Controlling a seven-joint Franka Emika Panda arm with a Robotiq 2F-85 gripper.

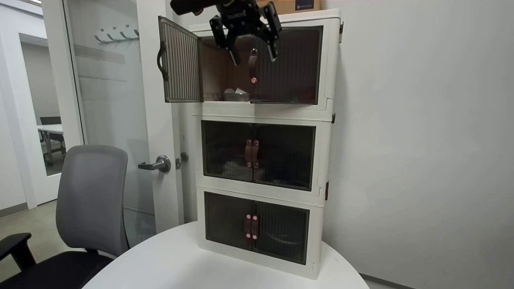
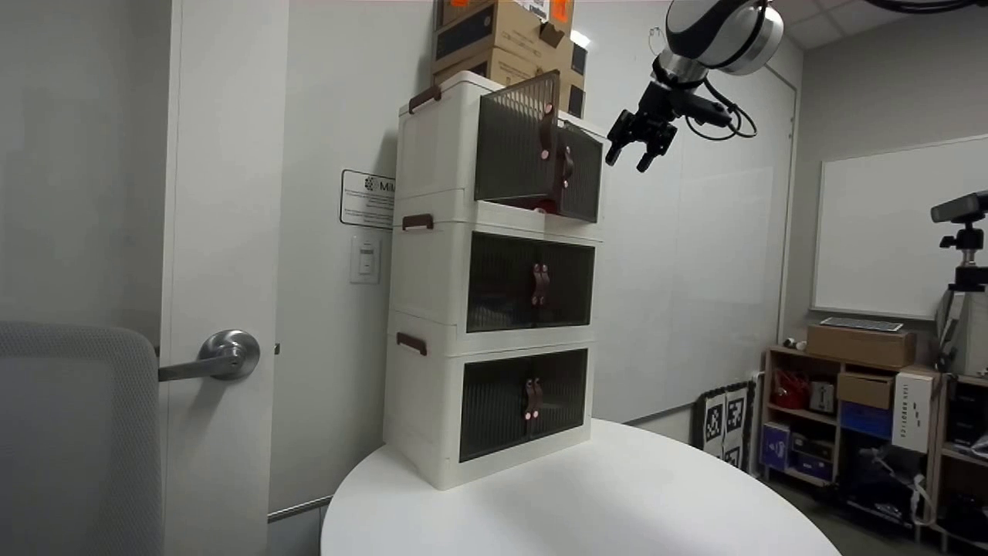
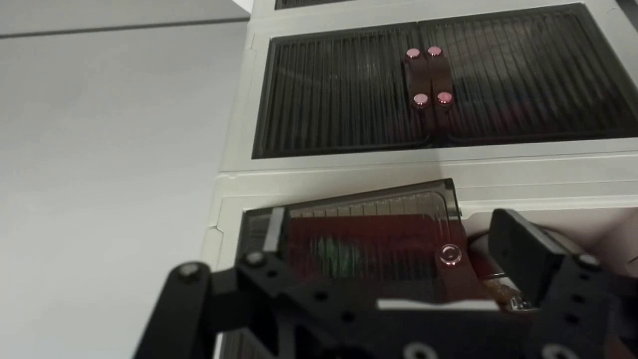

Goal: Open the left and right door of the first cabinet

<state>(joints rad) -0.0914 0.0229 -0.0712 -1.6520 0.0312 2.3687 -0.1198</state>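
Note:
The first cabinet (image 1: 331, 64) is the top tier of the cream tower. Its left door (image 1: 182, 66) is swung wide open to the side; it also stands out in an exterior view (image 2: 513, 143). The right door (image 1: 291, 70) is slightly ajar, its free edge standing out from the frame in the wrist view (image 3: 369, 204). Its reddish handle (image 1: 252, 66) is partly behind the gripper in the wrist view (image 3: 456, 269). My gripper (image 1: 254, 60) is open and empty, in front of the cabinet and apart from it in an exterior view (image 2: 629, 161). The wrist picture stands upside down.
Two like tiers with shut doors, middle (image 1: 283, 154) and lowest (image 1: 281, 228), stand below on a white round table (image 1: 160, 261). Cardboard boxes (image 2: 502, 46) sit on top. A small container (image 1: 237, 96) is inside the top tier. A grey chair (image 1: 92, 196) stands beside the table.

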